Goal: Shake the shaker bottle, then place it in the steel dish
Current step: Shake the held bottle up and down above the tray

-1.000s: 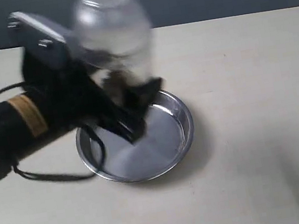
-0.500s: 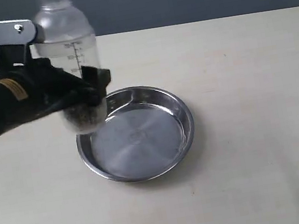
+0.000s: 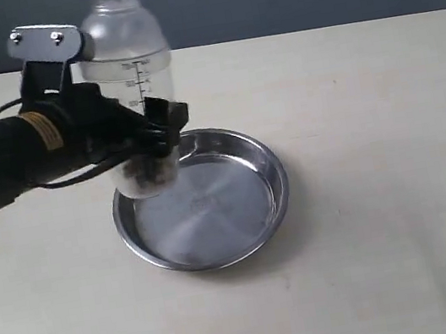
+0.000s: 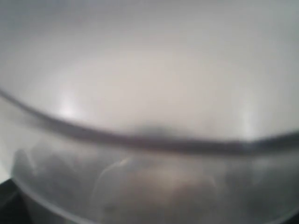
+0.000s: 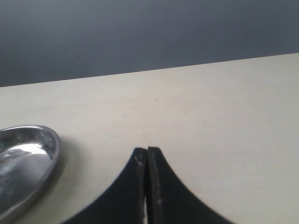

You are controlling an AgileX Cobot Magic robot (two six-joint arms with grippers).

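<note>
Exterior view shows the dish (image 3: pixel 214 216) lying on the desk (image 3: pixel 381 192), well in from the far edge. The left gripper (image 3: pixel 150 138) is clamped on the lower body of the bottle (image 3: pixel 126 59) and holds it upright in the air, its base over the part of the dish's rim nearest the far edge and the left. Grains (image 3: pixel 150 176) sit in the bottle's bottom. Left wrist view is filled by the blurred bottle. In the right wrist view the right gripper (image 5: pixel 147 161) has its fingers pressed together, empty, above bare desk beside the dish.
</note>
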